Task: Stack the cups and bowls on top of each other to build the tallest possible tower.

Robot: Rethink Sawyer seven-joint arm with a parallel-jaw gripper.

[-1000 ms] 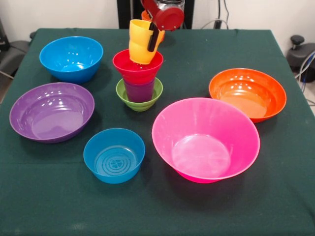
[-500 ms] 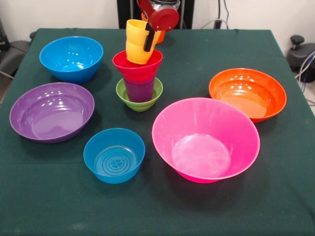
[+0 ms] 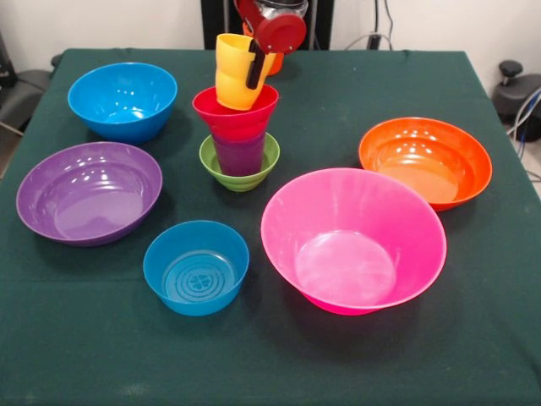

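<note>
A green bowl [image 3: 241,173] holds an upright purple cup [image 3: 239,155], and a red bowl [image 3: 236,112] rests on that cup. The yellow cup [image 3: 232,76] is held tilted at the mouth of the red bowl. My gripper [image 3: 251,74] comes down from above and is shut on the yellow cup's rim, with one black finger [image 3: 255,68] showing on the cup's outside. An orange cup [image 3: 275,63] peeks out behind the gripper, mostly hidden.
Loose bowls ring the pile: a blue bowl [image 3: 122,100] at the back left, a purple bowl [image 3: 89,192] on the left, a small blue bowl [image 3: 196,266] in front, a large pink bowl [image 3: 353,239] at front right, and an orange bowl [image 3: 425,161] on the right.
The gripper and the yellow cup have shifted slightly left, and the red bowl nudged left with them. Hardly anything moved in the last half second.
</note>
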